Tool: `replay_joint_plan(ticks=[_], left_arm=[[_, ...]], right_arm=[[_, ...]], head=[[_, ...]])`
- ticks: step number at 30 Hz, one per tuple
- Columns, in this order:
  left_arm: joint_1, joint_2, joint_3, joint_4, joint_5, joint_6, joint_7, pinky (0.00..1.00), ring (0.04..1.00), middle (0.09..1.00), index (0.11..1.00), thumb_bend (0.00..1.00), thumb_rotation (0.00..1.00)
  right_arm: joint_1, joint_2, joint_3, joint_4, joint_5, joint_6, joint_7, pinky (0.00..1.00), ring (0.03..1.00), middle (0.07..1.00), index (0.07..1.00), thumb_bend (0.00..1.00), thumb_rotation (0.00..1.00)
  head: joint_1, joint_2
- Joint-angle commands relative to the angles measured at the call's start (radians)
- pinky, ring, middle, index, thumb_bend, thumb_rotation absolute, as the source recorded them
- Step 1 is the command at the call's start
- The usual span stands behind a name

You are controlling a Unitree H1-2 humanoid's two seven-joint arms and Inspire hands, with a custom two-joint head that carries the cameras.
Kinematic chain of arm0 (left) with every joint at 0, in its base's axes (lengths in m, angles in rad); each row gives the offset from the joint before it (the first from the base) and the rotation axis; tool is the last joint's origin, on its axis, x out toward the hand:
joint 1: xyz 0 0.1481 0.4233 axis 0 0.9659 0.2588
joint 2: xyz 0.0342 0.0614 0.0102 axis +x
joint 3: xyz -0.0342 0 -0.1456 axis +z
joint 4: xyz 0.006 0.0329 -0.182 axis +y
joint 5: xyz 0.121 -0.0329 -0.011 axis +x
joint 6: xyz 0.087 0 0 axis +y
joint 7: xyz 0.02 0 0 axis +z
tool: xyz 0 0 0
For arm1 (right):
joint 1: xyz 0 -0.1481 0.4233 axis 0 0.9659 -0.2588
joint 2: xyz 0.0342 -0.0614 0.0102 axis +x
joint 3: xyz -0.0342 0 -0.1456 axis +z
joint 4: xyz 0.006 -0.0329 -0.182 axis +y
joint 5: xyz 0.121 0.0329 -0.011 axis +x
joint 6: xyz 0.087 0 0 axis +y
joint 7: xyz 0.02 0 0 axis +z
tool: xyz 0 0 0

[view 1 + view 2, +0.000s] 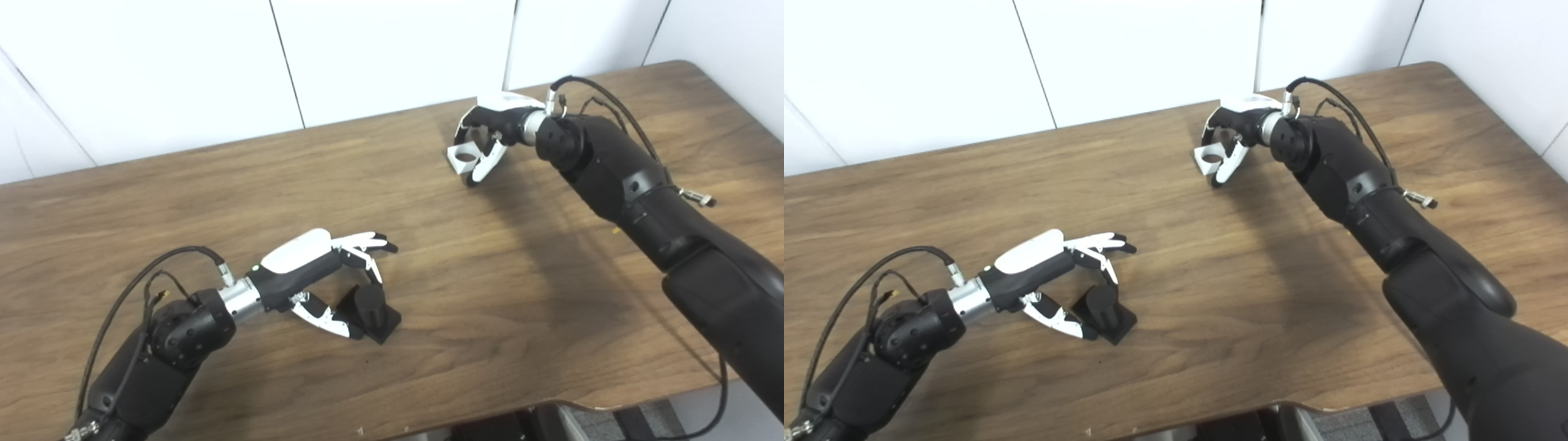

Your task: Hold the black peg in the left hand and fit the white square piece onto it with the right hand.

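Note:
The black peg (370, 308) stands upright on its square black base, on the wooden table (490, 275) at the front left. My left hand (318, 269) reaches around it and is partly open: the fingers (367, 242) stretch above and behind the peg, and the thumb lies low against the near side of the base. At the far middle, the white square piece (463, 157), which has a round hole, sits low at the table surface. My right hand (490, 131) is partly open around it, fingers curled over its far side and thumb on its near right.
White wall panels (392, 55) rise behind the table's far edge. The table's front edge (569, 405) runs along the bottom of the view, with dark equipment below it. Bare wood lies between the two hands.

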Motion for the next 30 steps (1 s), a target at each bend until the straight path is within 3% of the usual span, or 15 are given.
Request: replay_joint_plan(ticks=[1, 9, 12, 14, 30], left_arm=[[0.019, 0.031, -0.016, 0.013, 0.046, 0.022, -0.052, 0.91, 0.964, 0.917, 0.494, 0.52, 0.08], [0.022, 0.033, -0.013, 0.008, 0.049, 0.022, -0.051, 0.90, 0.961, 0.915, 0.494, 0.52, 0.08], [0.022, 0.033, -0.012, 0.008, 0.049, 0.022, -0.053, 0.90, 0.961, 0.916, 0.494, 0.52, 0.08], [0.023, 0.034, -0.014, 0.009, 0.047, 0.022, -0.052, 0.90, 0.962, 0.915, 0.494, 0.52, 0.08], [0.026, 0.036, -0.009, 0.003, 0.048, 0.022, -0.060, 0.88, 0.962, 0.915, 0.494, 0.52, 0.08]], right_arm=[[-0.034, -0.016, -0.008, 0.004, -0.004, -0.024, -0.024, 0.80, 0.891, 0.876, 0.639, 0.69, 0.18], [-0.037, -0.016, -0.007, 0.021, -0.006, -0.038, -0.036, 0.81, 0.888, 0.867, 0.624, 0.68, 0.19], [-0.036, -0.016, -0.009, 0.028, -0.007, -0.045, -0.050, 0.81, 0.884, 0.863, 0.523, 0.55, 0.16], [-0.031, -0.015, -0.013, 0.026, -0.007, -0.052, -0.066, 0.81, 0.863, 0.846, 0.498, 0.52, 0.15], [-0.016, -0.019, -0.011, 0.048, -0.023, -0.101, -0.143, 0.86, 0.850, 0.798, 0.483, 0.52, 0.14]], head=[[0.001, 0.001], [0.006, 0.002], [0.006, 0.002], [0.006, 0.002], [0.009, 0.010]])
